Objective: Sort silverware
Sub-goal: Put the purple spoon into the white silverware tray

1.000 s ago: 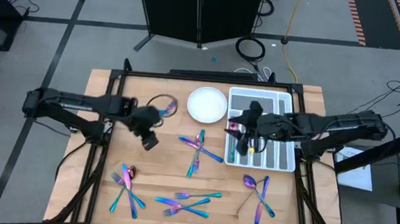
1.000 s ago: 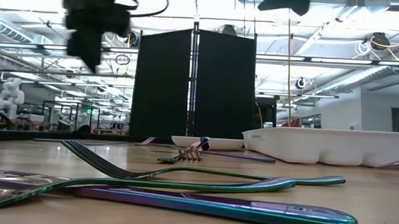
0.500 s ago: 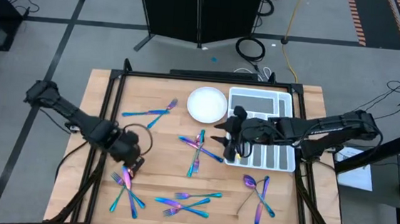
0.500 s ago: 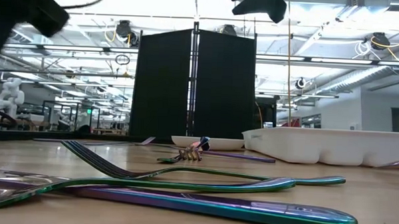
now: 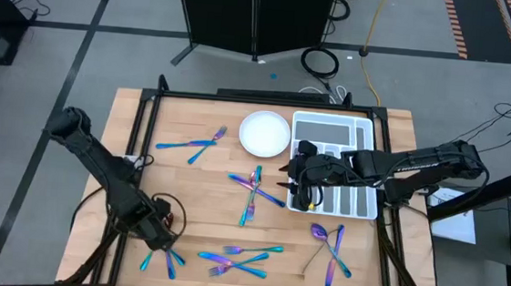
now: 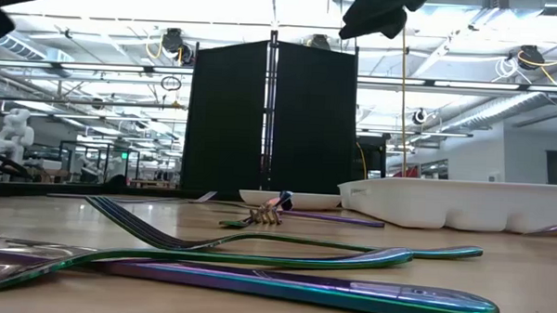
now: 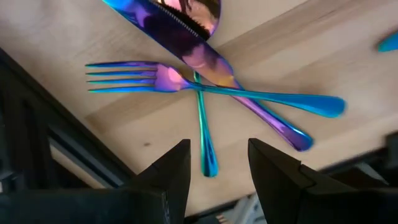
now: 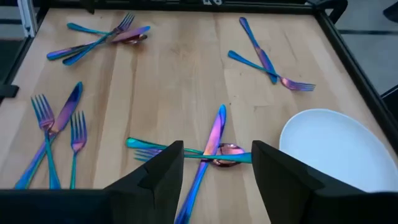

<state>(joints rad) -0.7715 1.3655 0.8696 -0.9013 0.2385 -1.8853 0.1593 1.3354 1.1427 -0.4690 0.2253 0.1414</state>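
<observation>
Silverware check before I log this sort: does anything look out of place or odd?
Yes. The silverware lies scattered in crossed heaps over the table, none visibly in the tray. The plate is bare. Nothing looks damaged or spilled.

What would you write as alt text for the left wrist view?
The open left gripper hovers over a crossed pile of iridescent silverware near the wooden table edge: a fork lying across a knife, with a teal handle pointing between the dark fingers.

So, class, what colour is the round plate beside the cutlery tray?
Plain white. The plate shows best in the high view.
</observation>
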